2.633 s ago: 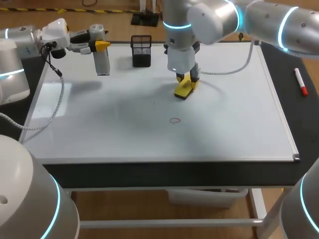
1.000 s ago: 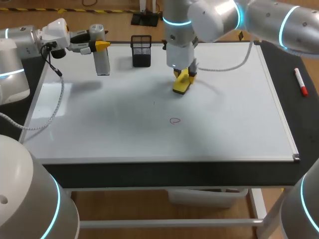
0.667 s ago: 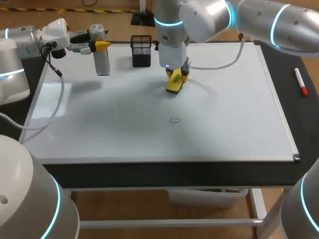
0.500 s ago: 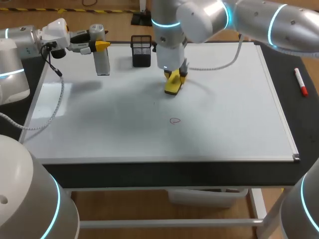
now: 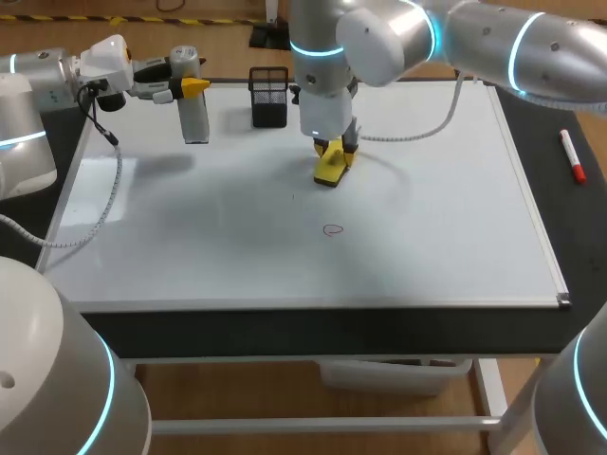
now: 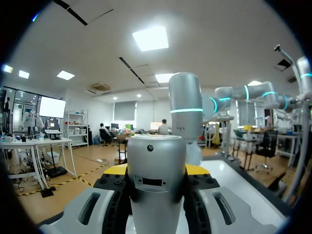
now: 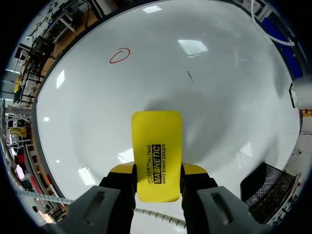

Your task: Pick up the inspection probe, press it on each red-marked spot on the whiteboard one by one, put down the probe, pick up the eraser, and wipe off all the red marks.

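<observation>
Yellow eraser [image 7: 156,146] was pinched by the right pincer [image 7: 157,168] over the whiteboard [image 5: 427,218], near 1 red mark [image 5: 332,229]; left pincer [image 6: 157,169] pinched the probe [image 6: 156,158].

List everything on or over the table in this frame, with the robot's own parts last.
whiteboard: one, white, covers most of the table
red mark: one, small red loop, near the board's middle
eraser: one, yellow, over the board's far middle
inspection probe: one, silver-grey, upright at the board's far left
mesh holder: one, black, far edge, between inspection probe and eraser
marker: one, red and white, on the dark table right of the whiteboard
left gripper: yellow-tipped, shut on the inspection probe
right gripper: yellow-tipped, shut on the eraser
</observation>
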